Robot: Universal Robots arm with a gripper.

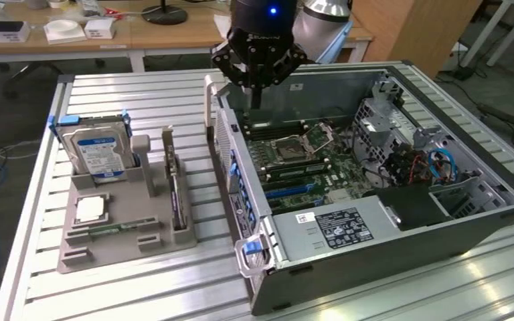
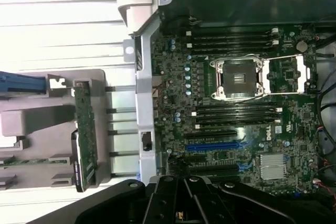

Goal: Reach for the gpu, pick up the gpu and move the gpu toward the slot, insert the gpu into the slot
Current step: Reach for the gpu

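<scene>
Claw [image 1: 257, 79] hangs over the far end of the open computer case [image 1: 391, 257], above the motherboard [image 1: 315, 164]. Its black fingers are drawn fully together and grip nothing. In the wrist view the claw [image 2: 181, 203] sits over the board edge near the blue expansion slot [image 2: 215, 146], with the bare processor socket [image 2: 239, 77] farther off.

The gpu [image 1: 176, 194] is well apart from the claw. It stands on edge in the grey holder [image 1: 123, 249] on the slatted tabletop [image 1: 150, 87], on the exterior view's left of the case, in the holder slot nearest the case wall. The wrist view shows the gpu [image 2: 84, 135] as a thin green-edged card upright in that holder.

The same holder carries a blue-labelled hard drive [image 1: 102, 151] standing upright and a small silver processor chip [image 1: 90, 208] lying flat.
</scene>
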